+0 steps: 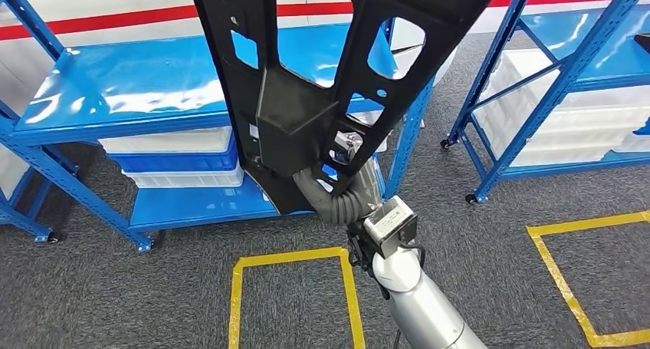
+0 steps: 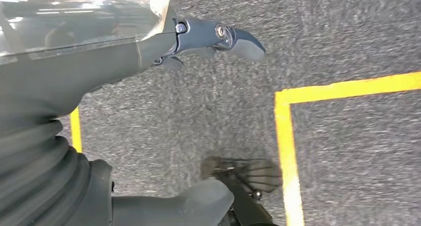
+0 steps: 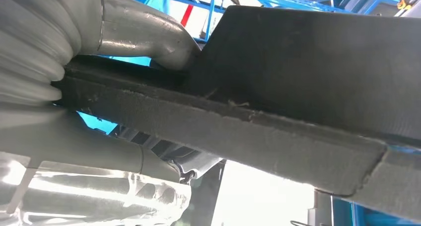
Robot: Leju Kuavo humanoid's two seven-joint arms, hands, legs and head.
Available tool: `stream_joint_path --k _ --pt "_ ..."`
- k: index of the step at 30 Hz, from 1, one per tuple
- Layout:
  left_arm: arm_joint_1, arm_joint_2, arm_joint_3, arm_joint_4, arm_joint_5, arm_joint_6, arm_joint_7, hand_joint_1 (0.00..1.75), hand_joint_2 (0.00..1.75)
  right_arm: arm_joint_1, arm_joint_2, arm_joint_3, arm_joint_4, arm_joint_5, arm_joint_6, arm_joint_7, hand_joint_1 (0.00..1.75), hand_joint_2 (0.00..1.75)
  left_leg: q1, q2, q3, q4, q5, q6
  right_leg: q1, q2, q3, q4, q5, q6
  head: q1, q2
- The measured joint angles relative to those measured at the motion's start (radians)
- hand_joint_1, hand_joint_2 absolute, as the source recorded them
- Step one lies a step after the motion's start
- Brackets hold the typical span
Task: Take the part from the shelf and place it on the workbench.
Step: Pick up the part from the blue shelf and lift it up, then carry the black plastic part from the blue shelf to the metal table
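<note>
A large black flat part (image 1: 306,57) with cut-out openings and a boxy block on its face stands raised close in front of me in the head view, hiding much of the blue shelf behind it. My right hand (image 1: 331,186) grips its lower edge from below, with the silver forearm rising from the lower right. In the right wrist view the part's rough dark edge (image 3: 298,87) runs between the thumb and fingers of my right hand (image 3: 74,62). My left hand (image 2: 99,62) hangs over the grey carpet, its fingers (image 2: 238,39) stretched out and holding nothing.
A blue shelf rack (image 1: 138,88) stands ahead on the left, with white bins (image 1: 176,153) on its lower level. A second blue rack (image 1: 567,65) with white bins is at the right. Yellow tape squares (image 1: 291,261) (image 1: 567,288) mark the grey carpet.
</note>
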Motion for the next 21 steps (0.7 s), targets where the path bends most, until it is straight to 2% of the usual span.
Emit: stream_joint_path --k 1,2,3,4,5,7,8,9,11,12,13,15,16,17,18,19,20,21 --pt "-0.001 0.0 0.0 0.0 0.0 0.002 0.001 0.0 1.75 0.004 0.0 -0.003 0.0 0.003 0.001 0.0 1.75 1.75 0.003 -0.001 -0.009 0.061 -0.025 -0.005 0.001 0.0 -0.013 0.002 0.012 0.001 0.0 0.0" --pt "-0.001 0.0 0.0 0.0 0.0 0.003 0.001 0.0 1.75 0.008 0.0 -0.006 0.0 0.005 0.001 0.0 1.75 1.75 0.007 0.0 -0.005 0.098 -0.024 -0.009 0.001 0.0 -0.029 0.005 0.022 0.003 0.0 0.0" --pt "-0.001 0.0 0.0 0.0 0.0 0.005 0.001 0.0 1.75 0.013 0.0 -0.01 0.0 0.006 0.002 0.0 1.75 1.75 0.01 0.0 0.009 0.109 -0.005 -0.012 0.0 0.0 -0.044 0.009 0.031 0.006 -0.001 0.0" --pt "-0.002 0.0 0.0 0.0 0.0 0.005 0.002 0.0 1.75 0.017 0.0 -0.014 0.0 0.007 0.002 0.0 1.75 1.75 0.014 0.0 0.045 0.076 0.022 -0.013 0.0 0.0 -0.058 0.013 0.038 0.01 -0.001 0.0" --pt "-0.002 0.0 0.0 0.0 0.0 0.006 0.002 0.0 1.75 0.02 0.0 -0.018 0.0 0.008 0.002 0.0 1.75 1.75 0.017 -0.001 0.097 0.016 0.042 -0.013 -0.001 0.0 -0.07 0.019 0.044 0.015 -0.001 0.0" --pt "-0.005 0.0 0.0 0.0 0.0 0.006 0.002 0.0 1.75 0.021 0.001 -0.023 -0.003 0.009 0.002 0.0 1.75 1.75 0.017 -0.006 0.202 -0.128 0.041 -0.007 0.002 0.0 -0.088 0.029 0.056 0.028 0.0 0.0" --pt "-0.007 0.0 0.001 0.0 0.0 0.006 0.002 0.0 1.75 0.021 0.003 -0.025 -0.005 0.009 0.002 0.0 1.75 1.75 0.013 -0.008 0.229 -0.171 0.03 -0.002 0.002 -0.001 -0.092 0.031 0.063 0.036 0.0 0.0" --pt "-0.008 0.0 0.001 0.0 0.0 0.006 0.002 0.0 1.75 0.021 0.004 -0.026 -0.006 0.009 0.002 -0.001 1.75 1.75 0.009 -0.008 0.238 -0.191 0.024 0.004 0.003 -0.002 -0.096 0.031 0.071 0.044 0.001 0.0" --pt "-0.007 -0.001 0.002 0.0 0.0 0.006 0.002 0.0 1.75 0.022 0.005 -0.029 -0.007 0.009 0.002 -0.001 1.75 1.75 0.005 -0.003 0.223 -0.202 0.041 0.024 0.003 -0.001 -0.107 0.033 0.078 0.057 0.002 0.0" --pt "-0.007 -0.002 0.002 0.0 0.001 0.006 0.002 0.0 1.75 0.024 0.005 -0.031 -0.008 0.009 0.002 -0.001 1.75 1.75 0.004 0.0 0.213 -0.207 0.055 0.036 0.004 0.001 -0.118 0.048 0.06 0.056 0.003 0.0" --pt "-0.008 -0.002 0.003 0.0 0.001 0.006 0.002 0.0 1.75 0.025 0.004 -0.033 -0.008 0.01 0.002 -0.001 1.75 1.75 0.004 0.004 0.2 -0.211 0.07 0.047 0.006 0.002 -0.135 0.081 0.027 0.051 0.005 0.0" --pt "-0.009 -0.003 0.004 0.0 0.001 0.006 0.002 0.0 1.75 0.026 0.003 -0.036 -0.009 0.011 0.002 -0.001 1.75 1.75 0.002 0.007 0.172 -0.212 0.096 0.058 0.005 0.003 -0.171 0.195 -0.064 0.035 0.011 0.0" --pt "-0.009 -0.002 0.005 0.0 0.001 0.007 0.002 0.0 1.75 0.028 0.002 -0.038 -0.009 0.011 0.002 -0.001 1.75 1.75 0.0 0.008 0.155 -0.211 0.109 0.059 0.004 0.003 -0.183 0.257 -0.094 0.035 0.012 0.0" --pt "-0.008 -0.002 0.005 0.0 0.001 0.007 0.002 0.0 1.75 0.03 0.001 -0.04 -0.009 0.011 0.002 -0.001 1.75 1.75 -0.001 0.009 0.137 -0.21 0.123 0.059 0.004 0.003 -0.184 0.302 -0.101 0.042 0.013 0.0" --pt "-0.008 -0.003 0.005 0.0 0.001 0.007 0.002 0.0 1.75 0.031 0.0 -0.041 -0.009 0.011 0.002 -0.001 1.75 1.75 -0.002 0.009 0.118 -0.209 0.136 0.057 0.003 0.003 -0.171 0.318 -0.088 0.053 0.013 0.0" --pt "-0.008 -0.003 0.005 0.0 0.001 0.007 0.002 0.0 1.75 0.032 -0.001 -0.043 -0.009 0.011 0.002 -0.001 1.75 1.75 -0.002 0.01 0.1 -0.207 0.149 0.055 0.004 0.003 -0.142 0.301 -0.064 0.065 0.013 0.0" --pt "-0.008 -0.003 0.005 0.0 0.0 0.006 0.003 0.0 1.75 0.033 -0.001 -0.044 -0.009 0.012 0.002 -0.001 1.75 1.75 -0.002 0.01 0.083 -0.204 0.161 0.051 0.003 0.003 -0.098 0.251 -0.042 0.073 0.013 0.0" --pt "-0.009 -0.003 0.005 0.0 -0.001 0.006 0.003 0.0 1.75 0.033 -0.001 -0.044 -0.01 0.015 0.002 -0.002 1.75 1.75 -0.004 0.01 0.068 -0.198 0.171 0.047 0.004 0.003 -0.039 0.176 -0.035 0.074 0.014 0.0"
